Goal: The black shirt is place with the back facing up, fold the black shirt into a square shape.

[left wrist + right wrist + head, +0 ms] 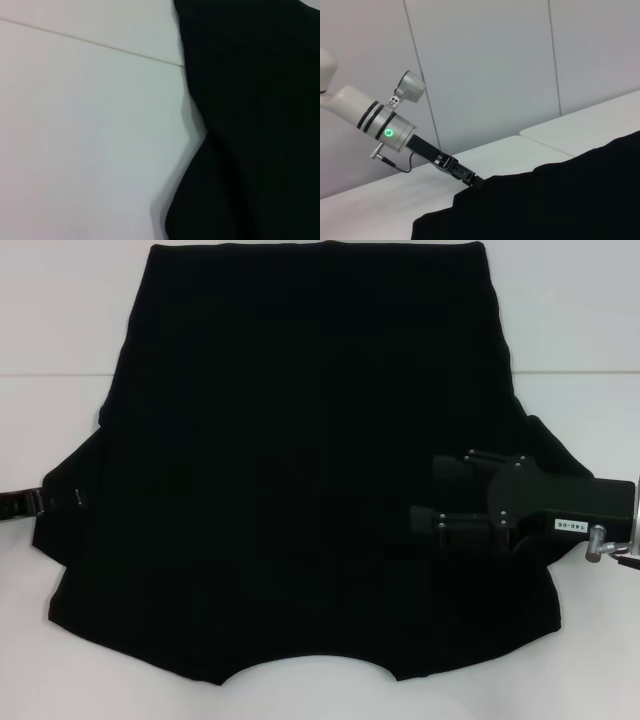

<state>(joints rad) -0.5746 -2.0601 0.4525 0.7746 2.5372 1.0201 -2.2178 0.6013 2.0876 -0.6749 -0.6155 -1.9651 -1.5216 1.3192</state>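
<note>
A smooth white tabletop (60, 330) fills the scene, showing bare along both sides and at the near corners in the head view. A thin straight seam (50, 374) crosses it from side to side, dividing the surface into two flat panels; the same seam (90, 44) appears as a faint pale line in the left wrist view. Behind the tabletop (560, 131) stands a plain light-grey panelled wall (485, 65), split by narrow vertical joints (554, 57) that run from top down to the tabletop's far edge.
</note>
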